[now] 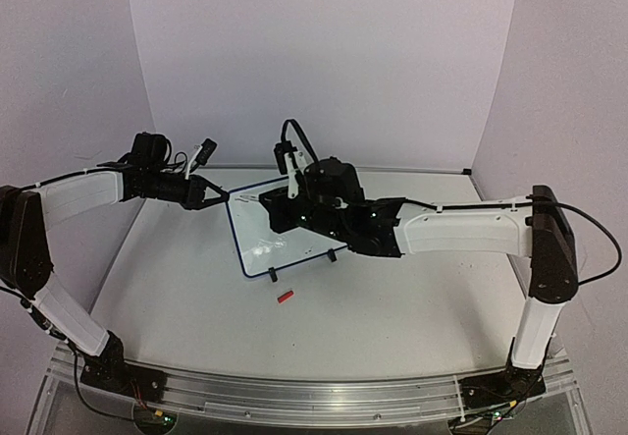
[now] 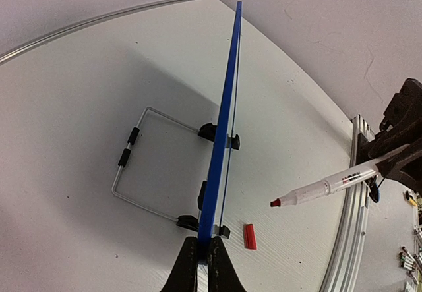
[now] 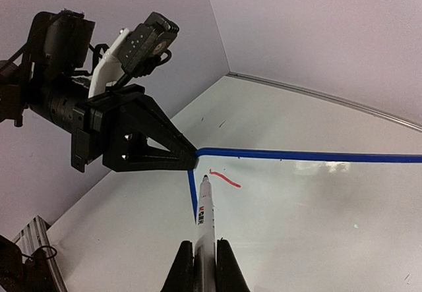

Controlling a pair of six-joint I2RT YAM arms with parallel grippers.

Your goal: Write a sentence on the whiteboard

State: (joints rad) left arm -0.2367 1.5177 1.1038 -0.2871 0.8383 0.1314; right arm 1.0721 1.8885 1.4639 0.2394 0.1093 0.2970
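Overhead, the whiteboard [image 1: 280, 244] stands upright on its wire stand [image 2: 142, 167] at the middle of the pale worktop [image 1: 392, 298], angled a little, with my two arms reaching in from either side. My left fingers [image 1: 224, 197] are pressed together on the board's blue frame at its upper left corner. The left wrist view shows them pinching the board edge-on, with nothing else in their hold. My right fingers [image 3: 204, 252] are closed nearly all the way around a white marker [image 3: 206, 213], its cap off and its red tip pointing at the board's top left area. A small red cap [image 1: 286, 297] lies on the worktop just in front of the board.

On the white face there is only one short curved red stroke [image 3: 224, 178], just beside the marker tip. I judge the writing to be at its very start: one mark of the first letter, and the rest of the sentence not yet made. From the left wrist view the tip seems to stand a little off the board, though I cannot be certain.

Next, I think, the tip must meet the face lightly and trace small letter shapes rightward, while the left side braces the board against the push.
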